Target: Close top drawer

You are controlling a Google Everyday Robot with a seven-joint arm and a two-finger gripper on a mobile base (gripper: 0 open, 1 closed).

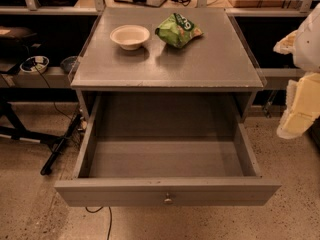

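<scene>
The top drawer [167,190] of the grey cabinet is pulled far out toward me and is empty inside. Its front has a small round metal knob [168,199] at the centre. The two lower drawers are hidden beneath it. My gripper [300,109], white and pale yellow, hangs at the right edge of the view. It is to the right of the drawer's right side wall, above the floor, and touches nothing.
On the cabinet top [200,64] stand a white bowl [130,36] and a green snack bag [178,30]. Shelving runs behind the cabinet. Black stand legs [57,149] and cables lie on the speckled floor at the left.
</scene>
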